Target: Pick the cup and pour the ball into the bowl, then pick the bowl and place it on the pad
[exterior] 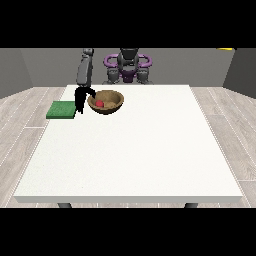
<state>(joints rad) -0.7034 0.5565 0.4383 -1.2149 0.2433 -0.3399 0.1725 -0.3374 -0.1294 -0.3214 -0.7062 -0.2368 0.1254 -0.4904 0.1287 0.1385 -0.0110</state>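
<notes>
White table stretches bare toward us; beyond it sits the brown bowl with the red ball already inside. We see only a sliver of the yellow cup, at the top right edge. At the view's left our hand hangs at the bowl's near rim, a finger reaching to it, but we cannot tell whether it grips. The green pad lies just beside that hand. Lifting by one rim could, we judge, tilt the bowl and roll the ball out.
</notes>
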